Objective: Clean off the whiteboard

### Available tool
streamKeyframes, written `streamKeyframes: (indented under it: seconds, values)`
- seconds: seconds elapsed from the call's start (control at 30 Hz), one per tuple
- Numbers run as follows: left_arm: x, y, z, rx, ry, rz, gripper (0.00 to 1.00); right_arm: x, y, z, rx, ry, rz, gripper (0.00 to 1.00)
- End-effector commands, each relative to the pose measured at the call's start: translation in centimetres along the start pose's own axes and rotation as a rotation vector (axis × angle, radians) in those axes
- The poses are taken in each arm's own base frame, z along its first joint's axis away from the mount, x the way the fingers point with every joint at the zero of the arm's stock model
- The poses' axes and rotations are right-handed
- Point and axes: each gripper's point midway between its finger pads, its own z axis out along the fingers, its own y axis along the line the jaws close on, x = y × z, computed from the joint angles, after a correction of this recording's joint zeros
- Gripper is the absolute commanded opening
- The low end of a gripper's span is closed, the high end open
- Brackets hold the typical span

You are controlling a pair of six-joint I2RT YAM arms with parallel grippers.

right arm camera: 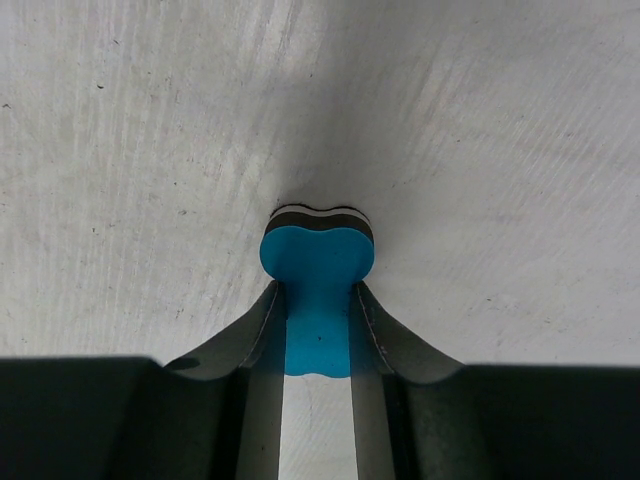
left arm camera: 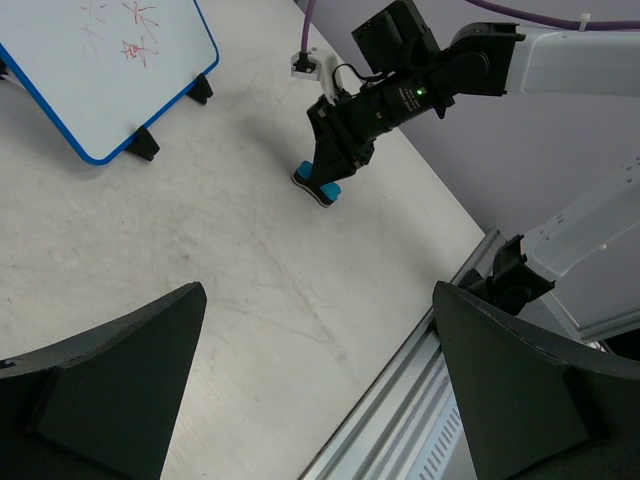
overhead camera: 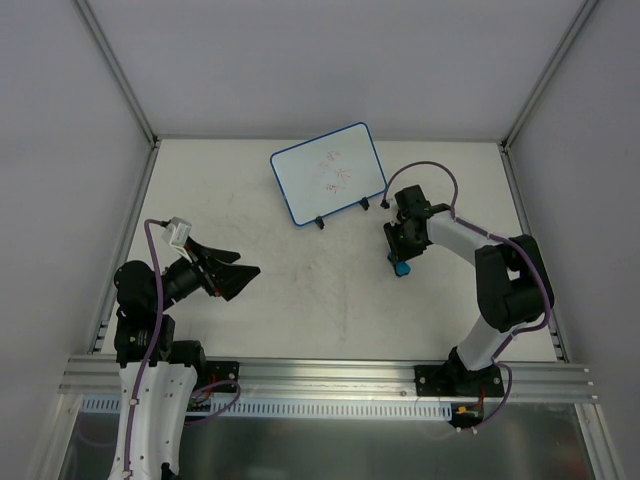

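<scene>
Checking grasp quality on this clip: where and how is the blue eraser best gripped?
At its narrow waist, from above: the eraser lies flat on the table, and its bone shape pinches in mid-length. The right hand is shut there.

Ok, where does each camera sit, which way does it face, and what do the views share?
Top external: above and behind the bases, looking down on the table, whiteboard, left gripper and right gripper; both arms show.
Left wrist: looks across the table toward the right arm; its own open fingers frame the bottom.
Right wrist: looks down at the table; its own fingers clamp the blue eraser.
Shared: top and left wrist both show whiteboard, eraser, right gripper.
</scene>
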Motion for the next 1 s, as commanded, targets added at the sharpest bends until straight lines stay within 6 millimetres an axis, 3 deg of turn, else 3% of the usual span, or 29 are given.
streamKeyframes:
  seconds: [0.0, 0.13, 0.33, 0.53, 0.8, 0.93, 0.97]
  values:
    - [-0.1, -0.3, 0.0, 0.024, 0.002, 0.041, 0.99, -1.5, 0.1, -0.6, -0.004, -0.040, 0.007, 0.11]
    - [0.0, -0.2, 0.0, 0.020, 0.002, 0.038, 0.99, -2.1, 0.2, -1.3, -0.009, -0.066, 0.025, 0.00]
    - [-0.1, 0.2, 0.1, 0.006, -0.001, 0.038, 0.99, -4.2, 1.5, -4.0, -0.062, -0.164, 0.039, 0.00]
    - [-0.2, 2.7, 0.6, -0.082, -0.013, 0.038, 0.99, -6.5, 2.8, -6.3, -0.076, -0.240, 0.066, 0.00]
    - [-3.3, 4.2, 2.0, -0.170, -0.052, -0.119, 0.99, -11.2, 3.9, -9.8, -0.111, -0.425, 0.084, 0.00]
    - [-5.2, 1.8, 4.2, 0.086, -0.041, -0.104, 0.99, -12.6, 4.4, -10.8, -0.130, -0.459, 0.063, 0.00]
    - [-5.2, 2.1, 4.5, 0.095, -0.063, -0.146, 0.99, -12.8, 4.5, -10.9, -0.137, -0.461, 0.061, 0.00]
